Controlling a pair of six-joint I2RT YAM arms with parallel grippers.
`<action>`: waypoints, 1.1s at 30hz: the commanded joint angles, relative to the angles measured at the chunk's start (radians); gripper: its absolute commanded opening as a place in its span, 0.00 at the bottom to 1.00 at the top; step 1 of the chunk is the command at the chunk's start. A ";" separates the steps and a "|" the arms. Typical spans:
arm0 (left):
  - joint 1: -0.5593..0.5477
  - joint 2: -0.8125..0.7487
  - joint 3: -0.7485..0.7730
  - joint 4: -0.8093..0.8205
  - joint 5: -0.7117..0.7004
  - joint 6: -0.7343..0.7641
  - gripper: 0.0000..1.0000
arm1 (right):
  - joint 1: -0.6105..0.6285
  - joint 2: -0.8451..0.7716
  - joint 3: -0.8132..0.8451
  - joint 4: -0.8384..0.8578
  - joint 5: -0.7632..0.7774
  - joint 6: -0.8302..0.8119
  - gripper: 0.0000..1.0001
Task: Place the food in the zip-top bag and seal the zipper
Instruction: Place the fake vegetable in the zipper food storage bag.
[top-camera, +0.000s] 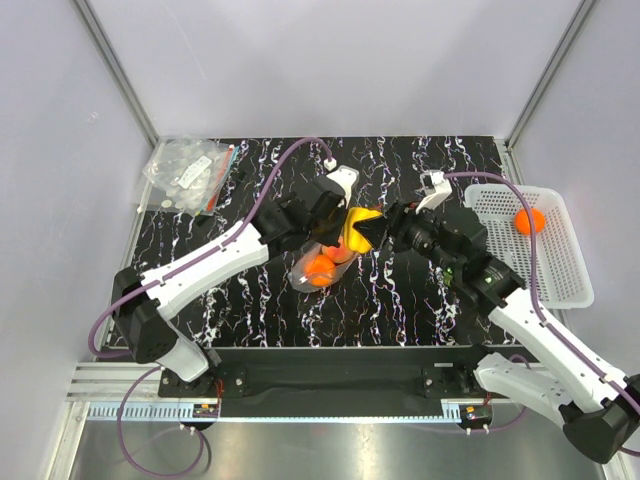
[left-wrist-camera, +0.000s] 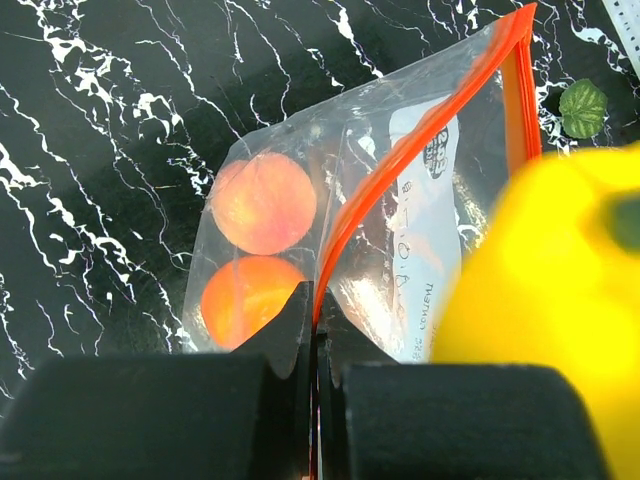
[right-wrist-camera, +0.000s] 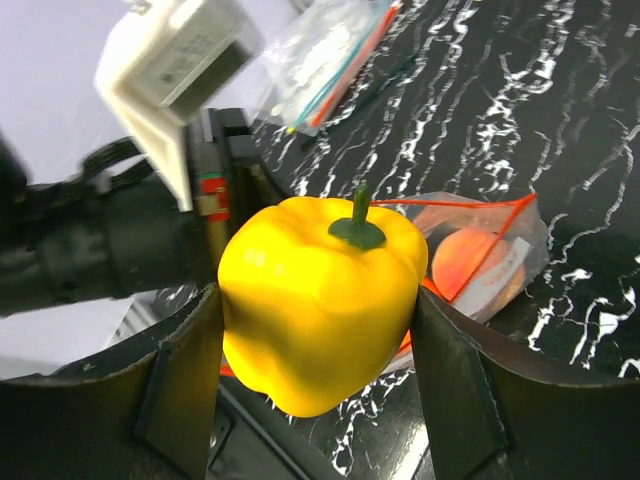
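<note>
The clear zip-top bag (top-camera: 328, 262) lies mid-table, its mouth held up. My left gripper (left-wrist-camera: 318, 340) is shut on its red-orange zipper strip (left-wrist-camera: 420, 140). Inside the bag are a peach-pink fruit (left-wrist-camera: 263, 202) and an orange fruit (left-wrist-camera: 245, 297). My right gripper (right-wrist-camera: 315, 330) is shut on a yellow toy pepper (right-wrist-camera: 315, 300) with a green stem, held at the bag's mouth (top-camera: 362, 230). The pepper fills the right of the left wrist view (left-wrist-camera: 550, 310). One orange fruit (top-camera: 529, 221) sits in the white basket.
A white basket (top-camera: 560, 262) stands at the right. A pile of spare clear bags (top-camera: 190, 175) lies at the back left. A small green leaf (left-wrist-camera: 582, 108) lies on the black marbled table (top-camera: 420, 300). Grey walls enclose the table.
</note>
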 joint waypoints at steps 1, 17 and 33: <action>-0.004 -0.050 0.026 0.047 0.010 -0.012 0.00 | 0.051 0.012 -0.014 0.113 0.213 0.040 0.29; -0.004 -0.062 0.024 0.037 -0.023 -0.002 0.00 | 0.218 0.134 0.050 -0.083 0.417 0.029 0.41; 0.000 -0.062 0.023 0.027 -0.031 0.003 0.00 | 0.241 0.079 0.159 -0.242 0.507 0.028 0.88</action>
